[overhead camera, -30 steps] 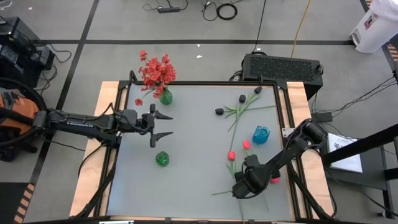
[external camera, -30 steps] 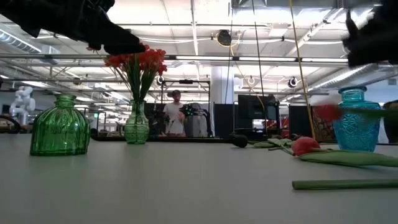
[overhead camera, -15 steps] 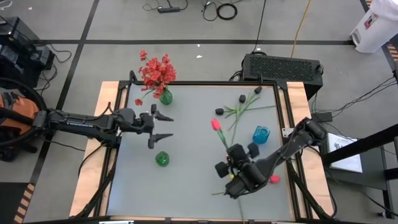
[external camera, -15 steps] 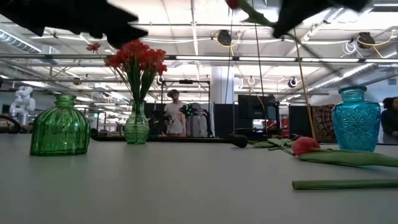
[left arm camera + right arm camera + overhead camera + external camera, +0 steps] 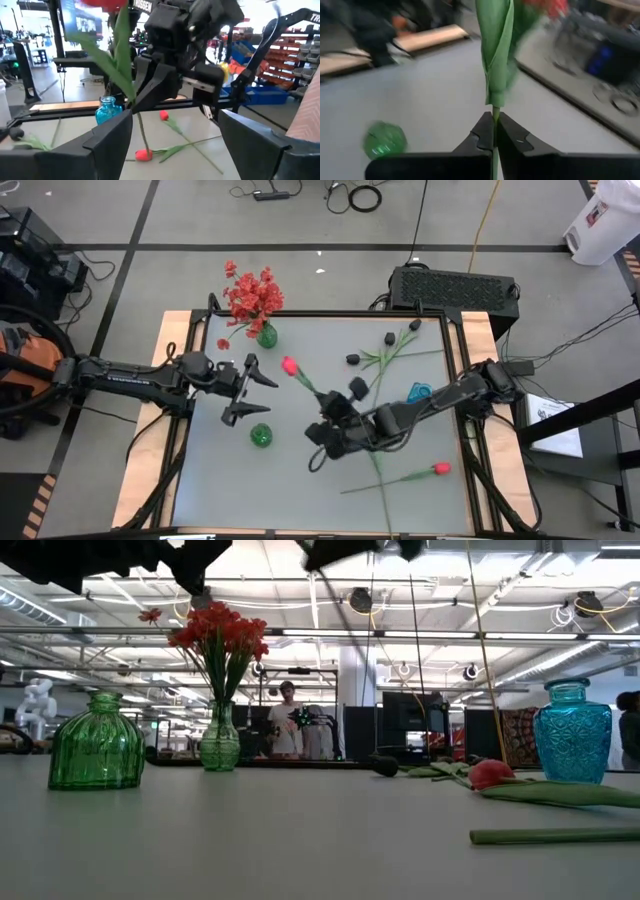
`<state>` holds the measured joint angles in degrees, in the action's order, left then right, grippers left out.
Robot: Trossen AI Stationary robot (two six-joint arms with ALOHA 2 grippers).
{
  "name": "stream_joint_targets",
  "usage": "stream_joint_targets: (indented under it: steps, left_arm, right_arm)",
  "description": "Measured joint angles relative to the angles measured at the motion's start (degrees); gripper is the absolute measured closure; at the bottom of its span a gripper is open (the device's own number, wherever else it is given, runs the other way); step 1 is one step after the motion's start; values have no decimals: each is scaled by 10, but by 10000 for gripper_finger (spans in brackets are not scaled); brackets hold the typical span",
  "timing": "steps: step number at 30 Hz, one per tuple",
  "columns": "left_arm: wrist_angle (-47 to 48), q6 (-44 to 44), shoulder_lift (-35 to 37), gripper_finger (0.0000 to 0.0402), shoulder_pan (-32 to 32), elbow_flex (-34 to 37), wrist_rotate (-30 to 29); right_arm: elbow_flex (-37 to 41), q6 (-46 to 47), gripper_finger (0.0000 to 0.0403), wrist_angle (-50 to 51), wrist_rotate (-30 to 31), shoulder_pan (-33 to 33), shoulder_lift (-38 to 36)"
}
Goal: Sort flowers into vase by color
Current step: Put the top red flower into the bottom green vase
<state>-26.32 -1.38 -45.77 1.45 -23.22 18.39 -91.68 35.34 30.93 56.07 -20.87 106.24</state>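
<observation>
My right gripper [image 5: 324, 416] is over the table's middle, shut on a red tulip whose bud [image 5: 290, 366] points toward my left gripper. In the right wrist view a long green leaf [image 5: 496, 50] stands above the shut fingers. My left gripper [image 5: 249, 392] is open and empty, its fingers facing the tulip from the left. A round green vase [image 5: 260, 436] stands below and between the two grippers. A tall green vase [image 5: 266, 336] at the far left holds red sprays [image 5: 250, 294]. A blue vase [image 5: 418, 392], black blooms [image 5: 352, 360] and another red tulip [image 5: 440, 469] stay on the right. My right gripper pinches the tulip's green stem [image 5: 493, 114] between its two fingers, just below the leaf. The fingers lie across the stem. The tulip is lifted clear of the table and slants up, with its bud [image 5: 102, 3] toward the far left.
Loose tulips [image 5: 143, 154] and green stems [image 5: 380, 480] lie on the near right of the table. The black blooms with their stems [image 5: 395, 352] lie at the far right. Wooden side rails [image 5: 175, 330] border the grey table. In the low view a person [image 5: 288, 720] stands far behind it.
My right gripper rose from the near right of the table with a red tulip, lifting it clear. It carried the tulip left and toward the far edge, up to my left gripper. My left gripper tipped its open fingers toward the tulip.
</observation>
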Motion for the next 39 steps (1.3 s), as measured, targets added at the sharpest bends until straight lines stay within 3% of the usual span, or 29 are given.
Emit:
stream_joint_targets:
  steps: [4, 8, 16, 29, 33, 39]
  left_arm:
    - [-21, -21, 0, 100, 0, 0, 0]
    - [-45, -28, 0, 100, 0, 0, 0]
    - [-70, -28, 0, 100, 0, 0, 0]
    - [-70, -28, 0, 102, 0, 0, -4]
    - [-70, -28, 0, 127, 0, 0, -4]
    - [-70, -28, 0, 205, 0, 0, -4]
  right_arm:
    - [0, -136, 403, -134, -48, 16, 0]
    - [0, -208, 403, -213, -105, 26, 0]
    - [0, -255, 402, -295, -193, 45, 38]
    - [1, -271, 402, -328, -231, 63, 55]
    - [1, -271, 402, -329, -236, 66, 55]
    - [1, -271, 402, -329, -236, 66, 55]
